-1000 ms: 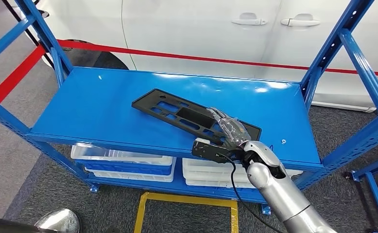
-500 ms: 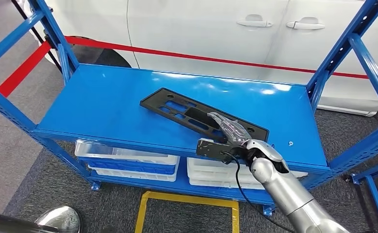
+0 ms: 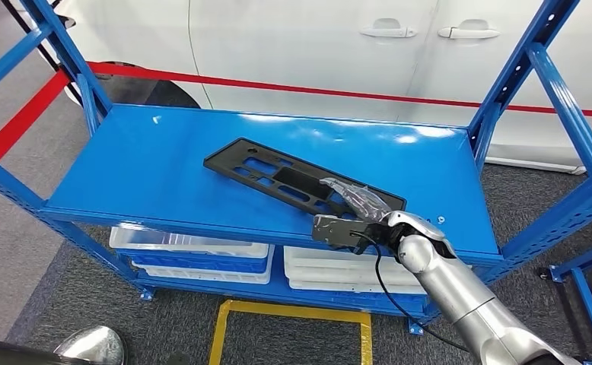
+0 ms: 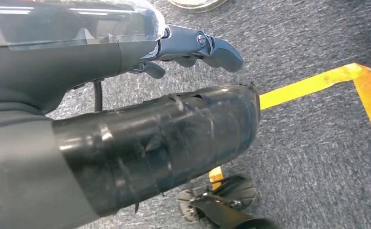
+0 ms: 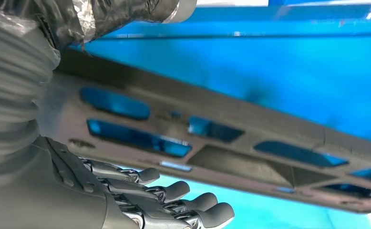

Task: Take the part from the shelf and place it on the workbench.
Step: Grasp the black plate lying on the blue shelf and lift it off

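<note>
The part (image 3: 278, 176) is a long flat black plastic panel with several cut-outs, lying slantwise on the blue shelf top (image 3: 148, 167). My right hand (image 3: 358, 204) reaches over its near right end, fingers stretched out above the panel. In the right wrist view the panel (image 5: 250, 124) runs between the taped thumb and the straight fingers (image 5: 174, 193), with blue showing between fingers and panel; nothing is clasped. My left hand (image 4: 174, 95) hangs over the grey carpet and holds nothing, its dark fingers (image 4: 212, 47) loosely extended.
White bins (image 3: 194, 255) sit on the lower shelf level. Blue uprights (image 3: 529, 68) frame the shelf at both ends. A white car (image 3: 316, 46) stands close behind, with a red tape line (image 3: 278, 87) across it. Yellow floor marking (image 3: 293, 312) lies before the shelf.
The camera swayed slightly. My right hand has twisted slightly and sunk a little over the panel. The panel stays in place.
</note>
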You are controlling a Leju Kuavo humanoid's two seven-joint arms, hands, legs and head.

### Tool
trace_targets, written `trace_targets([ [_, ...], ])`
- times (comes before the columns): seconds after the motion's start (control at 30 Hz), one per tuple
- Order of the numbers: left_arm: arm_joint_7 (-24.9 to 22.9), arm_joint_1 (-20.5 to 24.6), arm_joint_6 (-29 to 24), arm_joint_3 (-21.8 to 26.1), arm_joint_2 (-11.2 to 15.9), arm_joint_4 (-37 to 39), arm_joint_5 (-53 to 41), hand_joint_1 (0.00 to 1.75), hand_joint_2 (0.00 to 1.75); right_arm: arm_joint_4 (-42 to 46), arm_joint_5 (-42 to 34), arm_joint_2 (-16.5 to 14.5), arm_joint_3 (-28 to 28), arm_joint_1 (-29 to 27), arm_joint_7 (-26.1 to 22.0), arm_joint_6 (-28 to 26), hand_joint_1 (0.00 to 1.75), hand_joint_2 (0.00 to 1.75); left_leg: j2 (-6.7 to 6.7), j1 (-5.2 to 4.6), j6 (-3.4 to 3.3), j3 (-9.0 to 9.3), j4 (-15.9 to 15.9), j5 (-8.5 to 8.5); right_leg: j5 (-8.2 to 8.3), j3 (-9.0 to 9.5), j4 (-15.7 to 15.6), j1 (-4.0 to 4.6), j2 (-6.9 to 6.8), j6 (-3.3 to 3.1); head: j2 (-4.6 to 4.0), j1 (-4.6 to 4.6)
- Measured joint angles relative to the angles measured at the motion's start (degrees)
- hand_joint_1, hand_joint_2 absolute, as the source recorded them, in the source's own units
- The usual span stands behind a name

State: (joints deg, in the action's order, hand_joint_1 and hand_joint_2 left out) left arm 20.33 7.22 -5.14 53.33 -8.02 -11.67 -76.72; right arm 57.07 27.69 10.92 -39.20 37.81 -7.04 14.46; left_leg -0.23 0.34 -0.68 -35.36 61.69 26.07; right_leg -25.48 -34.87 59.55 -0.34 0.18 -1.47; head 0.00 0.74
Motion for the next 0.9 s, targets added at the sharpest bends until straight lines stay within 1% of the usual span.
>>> trace_targets([
  [0.03,0.0,0.1,0.0,0.0,0.1,0.0,0.0,0.00,0.00,-0.2,-0.1,0.1,-0.1,0.2,-0.1,0.0,0.00,1.75,-0.01,-0.17,-0.31,1.06,-2.3,-0.57,0.04,-0.08,0.0,0.04,0.01,0.20,0.00,0.00],
  [0.07,0.0,0.1,0.0,0.0,0.1,0.0,0.0,0.00,0.00,-0.3,-0.1,0.3,-0.3,0.4,-0.1,0.0,0.00,1.75,-0.04,-0.32,-0.51,1.41,-3.2,-0.52,0.10,-0.16,-0.1,0.03,0.01,0.46,0.00,0.01],
  [0.1,0.0,0.1,0.0,-0.1,0.1,0.0,0.0,0.00,0.00,-0.5,-0.2,0.4,-0.6,0.5,-0.2,0.0,0.00,1.75,-0.06,-0.41,-0.61,1.44,-3.4,-0.58,0.19,-0.20,-0.2,0.04,0.01,0.79,0.00,0.01],
  [0.13,0.0,0.1,0.0,-0.1,0.1,0.0,0.0,0.00,0.00,-0.6,-0.2,0.5,-0.8,0.5,-0.2,0.0,0.00,1.75,-0.05,-0.29,-0.81,1.53,-3.7,-0.80,0.22,-0.19,-0.3,0.10,0.01,1.15,0.00,0.01],
  [0.17,0.0,0.1,0.0,-0.1,0.1,0.0,0.0,0.00,0.00,-0.7,-0.2,0.7,-0.9,0.6,-0.2,0.0,0.00,1.75,-0.01,-0.14,-1.03,1.76,-4.2,-1.06,-0.04,-0.26,-0.1,0.16,0.01,1.46,0.00,0.05],
  [0.2,0.0,0.1,0.0,-0.1,0.0,0.0,0.0,0.00,0.00,-0.8,-0.2,0.8,-0.9,0.7,-0.2,0.0,0.00,1.75,0.06,0.04,-1.32,1.99,-4.7,-1.34,-0.87,-0.71,1.0,0.20,0.01,1.72,0.00,0.10],
  [0.23,0.0,0.1,0.0,-0.1,0.0,0.0,0.0,0.00,0.00,-0.8,-0.3,1.0,-1.0,0.8,-0.2,-0.1,0.00,1.75,0.13,0.23,-1.57,2.21,-5.1,-1.58,-2.28,-1.72,3.2,0.21,0.00,1.94,0.00,0.16],
  [0.3,-0.1,0.1,0.0,-0.1,0.0,0.0,0.0,0.00,0.00,-1.0,-0.3,1.3,-1.4,0.8,-0.1,-0.3,0.00,1.75,0.18,0.24,-1.84,2.21,-5.2,-1.62,-5.85,-5.04,10.5,-0.08,-0.03,2.26,0.00,0.23],
  [0.33,-0.1,0.1,0.0,-0.1,0.0,0.0,-0.1,0.00,0.00,-1.2,-0.3,1.4,-1.6,0.5,0.0,-0.4,0.00,1.75,0.16,0.23,-1.88,2.17,-5.1,-1.57,-6.90,-6.56,13.7,-0.21,-0.04,2.44,0.00,0.23],
  [0.37,-0.1,0.0,0.0,-0.1,0.0,0.0,-0.1,0.00,0.00,-1.4,-0.3,1.6,-1.9,0.2,0.1,-0.6,0.00,1.75,0.11,0.22,-1.88,2.16,-5.0,-1.50,-6.92,-7.27,15.1,-0.34,-0.04,2.58,0.00,0.23],
  [0.4,-0.2,-0.1,-0.1,-0.1,0.0,0.0,-0.1,0.00,0.00,-1.6,-0.3,1.8,-2.1,0.0,0.3,-0.8,0.00,1.75,0.07,0.22,-1.83,2.16,-4.9,-1.41,-5.89,-6.94,14.4,-0.46,-0.05,2.67,0.00,0.24],
  [0.43,-0.3,-0.2,-0.1,-0.1,0.1,0.0,-0.1,0.00,0.00,-1.8,-0.3,1.9,-2.3,-0.1,0.4,-0.9,0.00,1.75,0.02,0.24,-1.69,2.20,-4.6,-1.24,-3.92,-5.43,11.3,-0.56,-0.08,2.70,0.00,0.24],
  [0.47,-0.3,-0.3,-0.1,-0.1,0.1,0.0,-0.2,0.00,0.00,-2.0,-0.2,2.0,-2.4,-0.2,0.5,-1.1,0.00,1.75,0.00,0.25,-1.49,2.19,-4.3,-1.00,-2.15,-3.43,7.3,-0.61,-0.12,2.63,0.00,0.24],
  [0.5,-0.4,-0.4,-0.1,-0.1,0.1,0.0,-0.2,0.00,0.00,-2.2,-0.2,2.2,-2.6,-0.2,0.7,-1.4,0.00,1.75,-0.01,0.16,-1.22,2.08,-3.9,-0.74,-0.94,-1.64,3.7,-0.52,-0.13,2.48,0.00,0.24],
  [0.53,-0.5,-0.4,-0.2,-0.1,0.1,0.0,-0.3,0.00,0.00,-2.4,-0.2,2.3,-2.8,-0.3,0.8,-1.7,0.00,1.75,-0.03,0.09,-0.95,1.92,-3.6,-0.53,-0.31,-0.39,1.2,-0.43,-0.14,2.24,0.00,0.22],
  [0.57,-0.6,-0.5,-0.2,-0.1,0.2,0.0,-0.4,0.00,0.00,-2.7,-0.2,2.4,-2.9,-0.4,0.8,-2.1,0.00,1.75,-0.04,0.00,-0.70,1.78,-3.4,-0.41,-0.43,0.05,0.3,-0.30,-0.11,1.99,0.00,0.20],
  [0.6,-0.7,-0.6,-0.3,-0.1,0.3,0.0,-0.5,0.00,0.00,-3.0,-0.2,2.5,-3.0,-0.5,0.9,-2.5,0.00,1.75,-0.04,-0.05,-0.44,1.72,-3.3,-0.38,-0.51,0.08,0.2,-0.14,-0.05,1.70,0.00,0.17],
  [0.67,-0.9,-0.9,-0.4,-0.1,0.6,0.0,-0.6,0.00,0.00,-3.4,-0.2,2.7,-3.2,-0.7,1.0,-3.3,0.00,1.75,-0.01,0.08,0.09,1.82,-3.3,-0.20,-0.39,0.26,0.0,-0.24,-0.02,1.05,0.00,0.15],
  [0.7,-0.9,-0.9,-0.4,-0.1,0.7,0.0,-0.7,0.00,0.00,-3.6,-0.2,2.7,-3.2,-0.7,1.1,-3.7,0.00,1.75,0.01,0.15,0.38,1.62,-2.6,0.40,-0.32,0.46,-0.2,-0.35,-0.07,0.69,0.00,0.10],
  [0.73,-0.8,-1.0,-0.4,-0.1,0.9,0.0,-0.7,0.00,0.00,-3.9,-0.1,2.9,-3.3,-0.7,1.2,-4.0,0.00,1.75,0.02,0.22,0.65,0.88,-0.8,1.57,-0.24,0.65,-0.4,-0.49,-0.18,0.37,0.00,0.05],
  [0.77,-0.7,-1.0,-0.4,-0.1,0.9,0.0,-0.7,0.00,0.00,-4.2,0.0,3.0,-3.3,-0.7,1.4,-4.3,0.00,1.75,0.04,0.32,0.89,-0.46,2.2,3.22,-0.21,0.77,-0.5,-0.54,-0.31,0.16,0.00,-0.01],
  [0.8,-0.7,-1.0,-0.4,-0.1,0.9,0.0,-0.7,0.00,0.00,-4.5,0.1,3.1,-3.3,-0.7,1.5,-4.5,0.00,1.75,0.05,0.37,1.11,-2.24,6.0,5.10,-0.22,0.79,-0.5,-0.53,-0.40,0.01,0.00,-0.07],
  [0.83,-0.6,-1.1,-0.3,-0.1,1.0,0.0,-0.7,0.00,0.00,-4.8,0.2,3.3,-3.3,-0.7,1.6,-4.7,0.00,1.75,0.06,0.43,1.26,-4.04,9.8,6.56,-0.22,0.78,-0.5,-0.51,-0.48,-0.06,0.00,-0.07],
  [0.87,-0.6,-1.1,-0.3,-0.1,1.0,0.0,-0.7,0.00,0.00,-5.0,0.3,3.4,-3.3,-0.7,1.8,-4.8,0.00,1.75,0.06,0.45,1.33,-5.29,12.4,7.22,-0.22,0.79,-0.5,-0.49,-0.50,-0.06,0.00,-0.07],
  [0.9,-0.5,-1.2,-0.2,-0.1,1.0,0.0,-0.7,0.00,0.00,-5.1,0.3,3.6,-3.3,-0.7,2.0,-5.0,0.00,1.75,0.06,0.45,1.34,-5.56,12.9,6.77,-0.22,0.82,-0.5,-0.49,-0.50,-0.06,0.00,-0.07],
])
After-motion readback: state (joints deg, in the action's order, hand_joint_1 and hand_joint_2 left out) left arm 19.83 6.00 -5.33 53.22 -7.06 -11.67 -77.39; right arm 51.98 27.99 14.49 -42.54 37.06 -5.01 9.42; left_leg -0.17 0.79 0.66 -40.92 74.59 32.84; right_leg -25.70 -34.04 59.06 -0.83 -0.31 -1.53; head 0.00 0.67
